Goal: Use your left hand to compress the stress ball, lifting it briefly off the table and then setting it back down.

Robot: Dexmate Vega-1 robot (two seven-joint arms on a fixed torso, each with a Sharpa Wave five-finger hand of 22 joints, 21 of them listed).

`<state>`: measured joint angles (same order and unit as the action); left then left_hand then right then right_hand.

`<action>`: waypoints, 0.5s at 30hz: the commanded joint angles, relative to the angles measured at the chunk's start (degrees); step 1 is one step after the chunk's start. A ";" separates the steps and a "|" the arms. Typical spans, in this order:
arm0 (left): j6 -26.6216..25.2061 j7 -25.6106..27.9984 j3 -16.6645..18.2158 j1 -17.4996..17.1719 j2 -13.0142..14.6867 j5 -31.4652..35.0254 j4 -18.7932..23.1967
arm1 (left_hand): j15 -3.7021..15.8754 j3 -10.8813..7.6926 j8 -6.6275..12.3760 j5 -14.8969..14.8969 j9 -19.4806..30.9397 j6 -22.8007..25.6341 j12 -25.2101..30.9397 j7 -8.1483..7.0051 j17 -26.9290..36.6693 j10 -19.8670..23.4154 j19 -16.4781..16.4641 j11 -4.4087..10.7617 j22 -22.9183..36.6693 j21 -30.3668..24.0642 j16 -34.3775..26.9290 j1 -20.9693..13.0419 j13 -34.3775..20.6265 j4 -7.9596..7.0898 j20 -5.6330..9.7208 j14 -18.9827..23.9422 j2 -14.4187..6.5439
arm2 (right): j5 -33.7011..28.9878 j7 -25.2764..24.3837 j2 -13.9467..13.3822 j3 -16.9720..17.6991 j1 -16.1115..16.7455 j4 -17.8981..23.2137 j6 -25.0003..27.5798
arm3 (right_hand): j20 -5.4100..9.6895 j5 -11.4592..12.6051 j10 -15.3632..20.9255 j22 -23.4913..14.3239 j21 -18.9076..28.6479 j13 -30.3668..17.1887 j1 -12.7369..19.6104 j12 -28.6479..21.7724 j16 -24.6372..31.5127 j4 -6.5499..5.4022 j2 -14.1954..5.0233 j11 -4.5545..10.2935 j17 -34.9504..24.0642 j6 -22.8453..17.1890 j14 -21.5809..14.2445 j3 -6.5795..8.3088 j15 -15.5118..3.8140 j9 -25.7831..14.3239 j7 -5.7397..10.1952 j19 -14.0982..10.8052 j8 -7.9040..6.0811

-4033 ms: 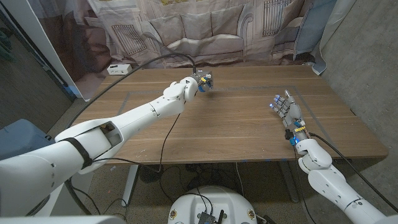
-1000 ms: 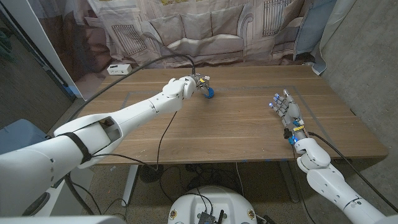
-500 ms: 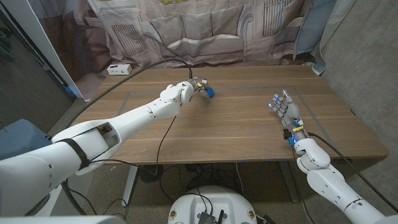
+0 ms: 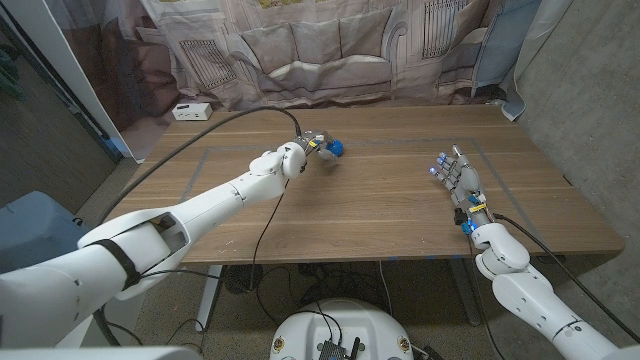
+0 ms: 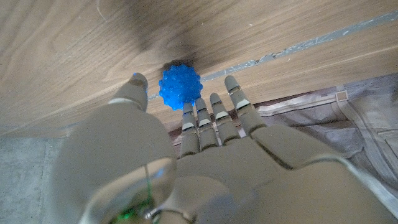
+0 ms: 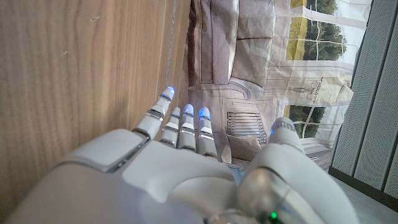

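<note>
The blue spiky stress ball (image 4: 335,149) lies on the wooden table (image 4: 380,215) at the far middle, on a grey tape line. My left hand (image 4: 309,144) is just to its left with the fingers stretched out, holding nothing. In the left wrist view the ball (image 5: 180,86) sits just past the fingertips (image 5: 211,109) of my left hand (image 5: 205,155), with the thumb beside it; whether they touch it I cannot tell. My right hand (image 4: 458,178) waits at the right side of the table, fingers straight and apart, empty; the right wrist view shows the right hand (image 6: 186,162) over bare wood.
A white box (image 4: 192,110) sits at the table's far left corner. A black cable (image 4: 262,215) runs along my left arm and hangs across the table. A printed curtain (image 4: 330,50) hangs behind the table's far edge.
One second ago my left hand held the ball just above the table. It has since let go and drawn back slightly to the left, leaving the ball free on the wood. My right hand is unmoved.
</note>
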<state>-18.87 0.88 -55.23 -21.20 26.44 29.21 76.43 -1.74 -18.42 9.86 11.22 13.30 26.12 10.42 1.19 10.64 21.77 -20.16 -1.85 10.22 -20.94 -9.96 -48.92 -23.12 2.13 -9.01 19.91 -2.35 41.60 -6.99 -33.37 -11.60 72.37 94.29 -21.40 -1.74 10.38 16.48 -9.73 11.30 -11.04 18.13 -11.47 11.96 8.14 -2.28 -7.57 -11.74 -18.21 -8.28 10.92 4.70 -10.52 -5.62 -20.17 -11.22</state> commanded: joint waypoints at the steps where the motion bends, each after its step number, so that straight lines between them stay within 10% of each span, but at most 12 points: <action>1: 2.79 7.13 3.77 -3.32 -0.45 -5.54 -0.78 | -0.21 0.20 0.21 -0.22 -0.06 -0.88 0.34 -0.04 0.11 -0.62 0.78 -0.32 0.13 0.43 -0.24 0.79 0.08 0.00 -0.26 -0.88 -0.20 | 0.04 0.24 0.32 -0.50 -0.57 -0.60 0.18 | 0.05 -0.01 0.39 -0.20 -0.07 -0.19 0.76 -0.02 -0.05 -0.01 0.22 0.19 -0.14 -0.32 -0.62 -0.07 0.11 -0.34 -0.07 -0.32 -0.06; 15: 6.46 12.31 7.62 -7.02 1.65 -10.06 2.38 | -0.32 0.47 0.47 -0.28 -0.46 -1.89 0.65 1.04 0.01 -1.00 1.51 -0.70 0.14 1.20 -0.49 1.74 0.68 -0.04 0.12 -1.40 -0.22 | 0.12 -0.13 -0.09 0.02 0.18 -0.18 0.09 | 0.07 -0.02 0.35 -0.20 -0.06 -0.19 0.75 0.00 -0.03 -0.04 0.29 0.18 -0.15 -0.22 -0.69 -0.14 0.07 -0.34 -0.05 -0.39 -0.01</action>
<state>-15.59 8.90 -50.62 -25.44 26.74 22.45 77.15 -2.23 -18.18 9.92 11.00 12.76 24.22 10.65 1.74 10.64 20.65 -18.63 -2.53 10.28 -19.91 -10.19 -47.86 -22.34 1.89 -9.10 18.82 -2.78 41.58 -6.93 -33.13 -11.94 72.03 93.84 -21.30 -1.74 10.38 16.48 -9.73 11.30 -11.04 18.51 -11.47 11.96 8.14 -1.90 -7.57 -11.74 -18.21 -8.28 10.92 4.70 -10.52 -5.62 -20.17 -11.22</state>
